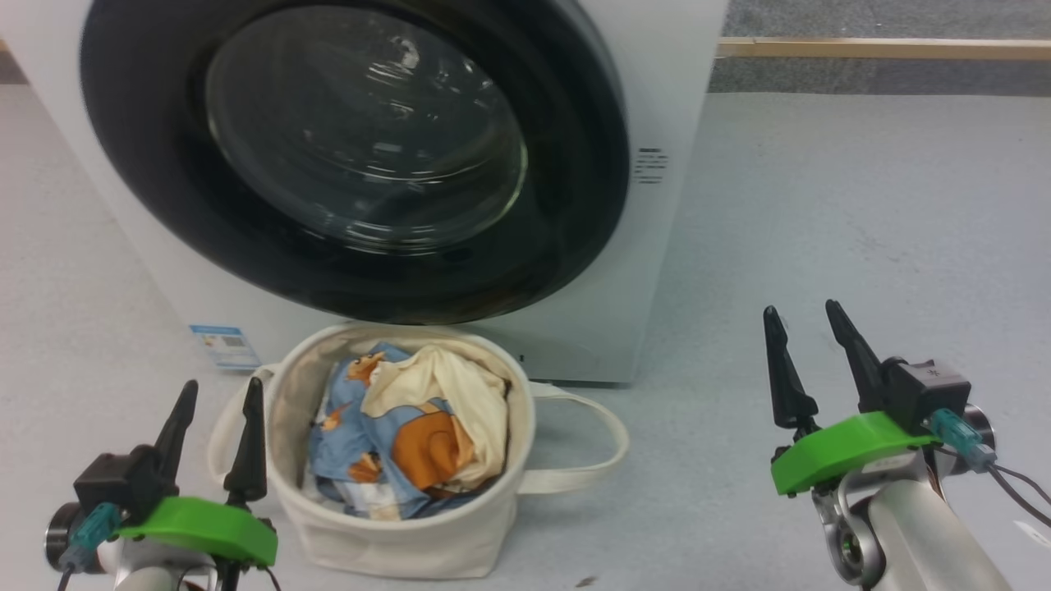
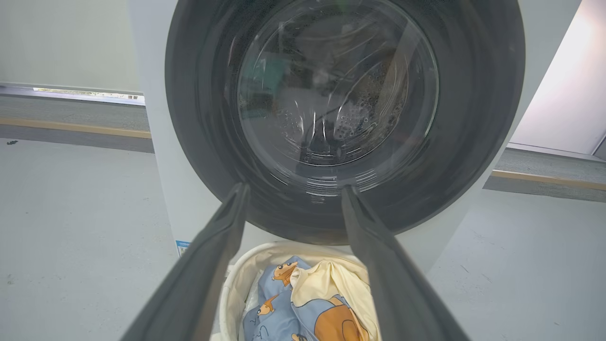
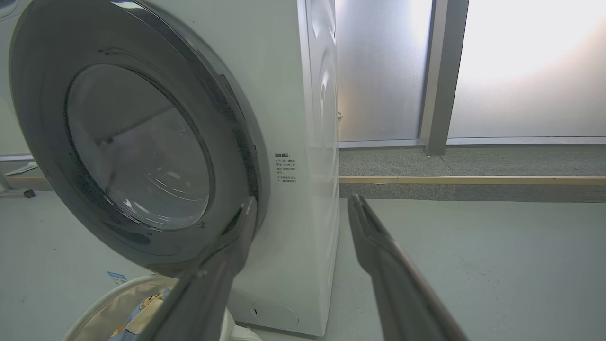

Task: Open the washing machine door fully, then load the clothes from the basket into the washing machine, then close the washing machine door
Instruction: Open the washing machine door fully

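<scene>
Head view: washing machine door (image 1: 365, 139) looks shut against the front of the washing machine (image 1: 669, 246). Black rim sits flush w/ the white panel, glass bowl dips inward away from the cam. Right wrist view sees it at an angle: no clear gap at the rim, can't tell if latched. So step 1 (open fully) not yet done, nothing loaded.

Basket (image 1: 394, 538) sits on the floor (image 1: 862, 205) right in front of the machine, just below the door's lower rim. Blue label (image 1: 223, 345) on the machine's lower corner is to its left. Prob. parked there so the clothes (image 1: 410, 427) only go a short way up into the drum. Clothes are all in the basket: blue animal-print fabric bunched w/ a cream piece on top, filling most of it. Loop handles (image 1: 587, 447) flop out to either side.

Left gripper (image 1: 223, 384): fingers spread, empty, just beside the basket's left wall, pointing at the door. Right gripper (image 1: 802, 309): fingers spread too, empty, well apart from the basket on the right, out past the machine's right front corner. Reads as a ready pose, arms flanking the work, neither touching anything.

Judgement: next move needs a finger hooked behind the door rim; hinge side can't be told. Risk: basket top is near the door's lower edge, so the swing may brush it or a handle.
</scene>
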Tool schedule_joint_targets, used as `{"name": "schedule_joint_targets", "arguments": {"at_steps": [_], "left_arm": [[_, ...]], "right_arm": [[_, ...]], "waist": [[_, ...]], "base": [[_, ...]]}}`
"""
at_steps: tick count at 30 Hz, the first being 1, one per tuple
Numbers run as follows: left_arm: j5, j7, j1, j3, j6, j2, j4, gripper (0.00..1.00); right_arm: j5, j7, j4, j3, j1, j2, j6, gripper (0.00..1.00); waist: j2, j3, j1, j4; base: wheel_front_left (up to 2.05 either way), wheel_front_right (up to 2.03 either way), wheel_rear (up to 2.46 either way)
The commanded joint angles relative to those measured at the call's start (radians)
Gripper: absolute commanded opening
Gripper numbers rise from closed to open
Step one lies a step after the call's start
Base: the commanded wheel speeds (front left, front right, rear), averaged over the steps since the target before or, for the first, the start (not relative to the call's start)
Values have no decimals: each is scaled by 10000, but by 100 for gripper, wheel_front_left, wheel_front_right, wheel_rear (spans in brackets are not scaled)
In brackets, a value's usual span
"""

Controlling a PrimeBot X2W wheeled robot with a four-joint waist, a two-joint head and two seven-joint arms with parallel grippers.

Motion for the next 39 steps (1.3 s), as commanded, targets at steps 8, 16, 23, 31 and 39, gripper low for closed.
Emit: {"name": "schedule_joint_targets", "arguments": {"at_steps": [8,16,23,31,39], "left_arm": [[-192,-122,-295,15,-55,130,-437,100],[-201,-122,-268,-40,-55,138,-445,100],[-227,-122,-276,-17,-55,174,-467,100],[-274,-122,-273,92,-55,139,-519,100],[-624,-122,-291,368,-55,-40,-657,100]], "right_arm": [[116,-126,-268,151,-317,-40,0,100],[180,-126,-245,98,-307,1,0,100],[252,-126,-171,-37,-309,69,0,100],[344,-126,-92,-74,-331,111,0,100],[582,-126,1,-169,-353,182,0,100]], "waist": [[0,20,-1,-4],[0,25,-1,-10],[0,23,-1,-22],[0,17,-1,-25],[0,31,-1,-7]], "base": [[105,105,-210],[44,44,-88],[1,1,-3],[0,0,0],[0,0,0]]}}
